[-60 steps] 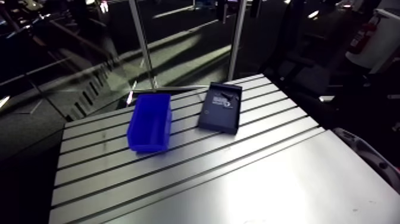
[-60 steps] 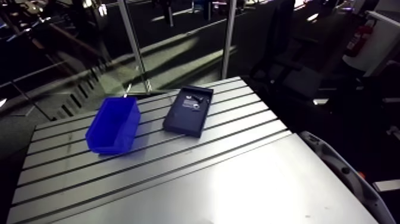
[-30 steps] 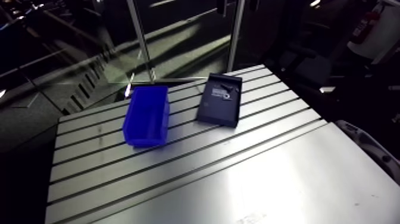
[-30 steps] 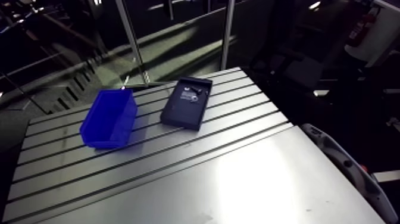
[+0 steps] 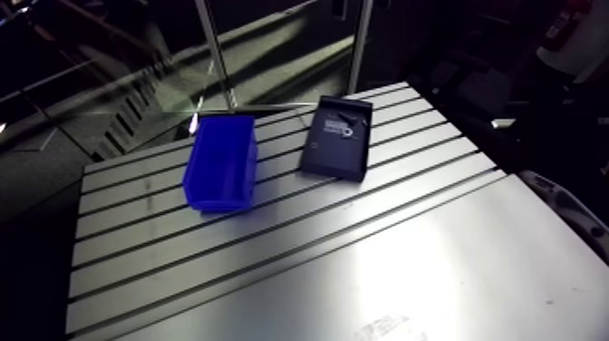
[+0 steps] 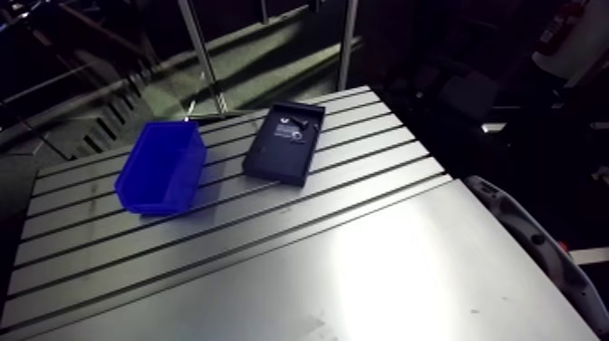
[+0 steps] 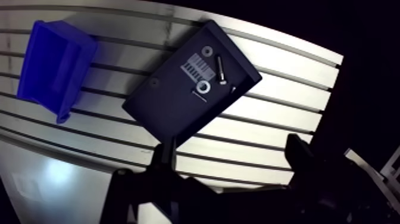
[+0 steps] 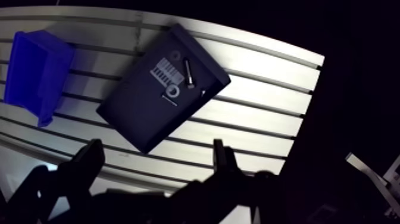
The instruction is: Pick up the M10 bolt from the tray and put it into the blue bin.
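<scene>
A: Layout, largest first?

B: Slotted table (image 5: 272, 263). On it the blue bin (image 5: 217, 196) and the dark tray (image 7: 172, 113), side by side and apart. Nothing visible in the bin. At the tray's end away from the gripper: a white label (image 7: 193, 64), a washer (image 7: 203, 89), and the M10 bolt (image 7: 220, 70) just beside the label.

A: Gripper?

B: Gripper (image 7: 231, 148) has its fingers spread wide with nothing between them. It hangs above the table by the tray's near corner.

A: Bolt relative to it?

B: Ahead, roughly on the midline between the fingers. Its long axis points away from the gripper, crosswise to the finger line. Judged favourable: advance, descend, little wrist turn.
</scene>
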